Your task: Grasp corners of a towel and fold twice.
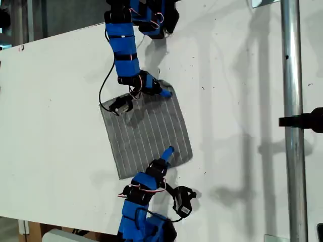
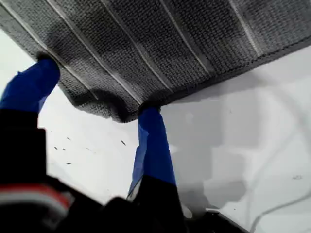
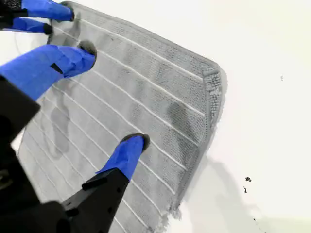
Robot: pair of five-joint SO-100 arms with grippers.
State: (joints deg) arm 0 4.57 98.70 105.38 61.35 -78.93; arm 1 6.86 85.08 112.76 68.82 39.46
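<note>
Spread apart, my first gripper (image 2: 97, 87), blue fingers straddling one rounded corner (image 2: 114, 112) of the towel (image 2: 170, 39): grey nubbly weave with thin pale stripes. Spread too, my second gripper (image 3: 112, 94), tips over the same flat cloth near another corner (image 3: 211, 73). Hem close by, bare white table (image 3: 272, 145) beyond.

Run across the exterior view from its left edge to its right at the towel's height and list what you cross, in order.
white table → towel → metal pole
</note>
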